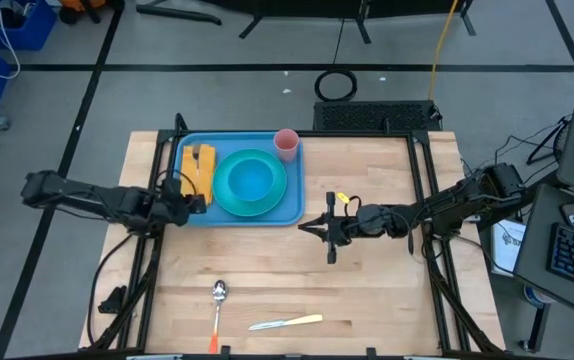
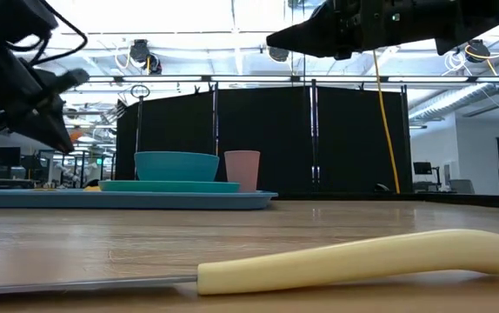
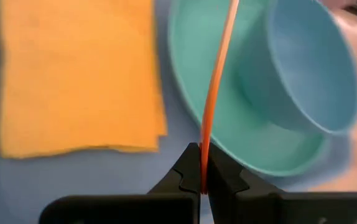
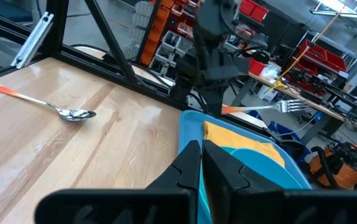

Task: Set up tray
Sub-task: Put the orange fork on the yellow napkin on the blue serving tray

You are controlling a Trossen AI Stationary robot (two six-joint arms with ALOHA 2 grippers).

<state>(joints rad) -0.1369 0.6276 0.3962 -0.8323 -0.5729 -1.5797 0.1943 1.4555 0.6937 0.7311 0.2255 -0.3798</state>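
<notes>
Over tray [image 1: 189, 215], left end effector [image 1: 183, 203] clamps fork [image 4: 272, 107]; right end effector [image 1: 319, 228] closed.

My two arms are dark and thin, made of long black parts joined together. Black cables loop along them. My left gripper [image 3: 201, 182] has two black pointy fingers with small steps cut in. My right gripper [image 4: 200, 167] looks the same, black and pointy.
</notes>
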